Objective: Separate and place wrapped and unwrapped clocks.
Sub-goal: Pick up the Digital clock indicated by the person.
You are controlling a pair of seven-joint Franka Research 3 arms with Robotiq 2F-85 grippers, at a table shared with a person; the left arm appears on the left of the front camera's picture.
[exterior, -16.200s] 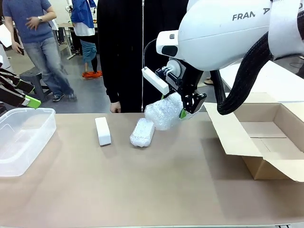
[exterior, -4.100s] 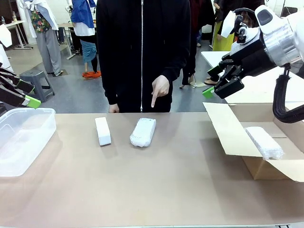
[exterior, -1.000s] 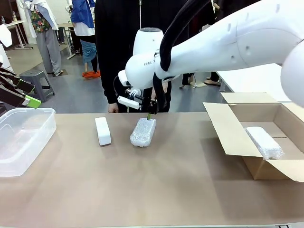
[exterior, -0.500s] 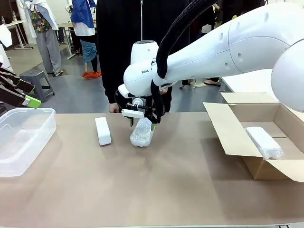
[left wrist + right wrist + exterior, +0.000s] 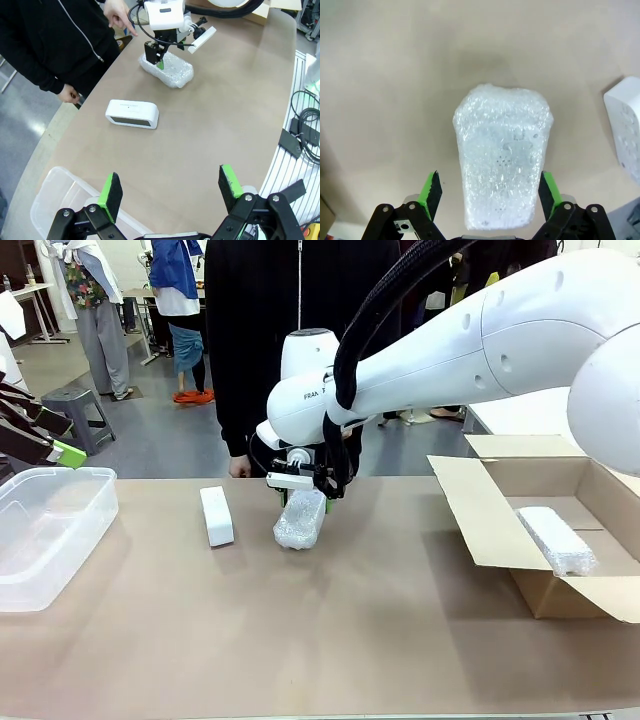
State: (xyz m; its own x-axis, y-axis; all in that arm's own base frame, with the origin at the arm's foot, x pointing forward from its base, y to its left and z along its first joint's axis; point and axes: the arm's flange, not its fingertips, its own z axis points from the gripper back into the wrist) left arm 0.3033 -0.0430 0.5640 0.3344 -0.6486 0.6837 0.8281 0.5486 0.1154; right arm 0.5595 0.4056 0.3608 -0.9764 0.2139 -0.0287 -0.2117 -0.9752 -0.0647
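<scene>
Wrapped clock (image 5: pixel 502 160) is being straddled by the open right jaws; slippage is being risked, should soft wrap yield.

Two wrapped clocks (image 5: pixel 300 518) (image 5: pixel 555 538), one unwrapped clock (image 5: pixel 216 515)

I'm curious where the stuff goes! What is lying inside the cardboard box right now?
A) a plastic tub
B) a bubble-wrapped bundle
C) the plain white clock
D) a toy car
B: a bubble-wrapped bundle lies inside the cardboard box, while the plain white clock sits out on the table.
</scene>
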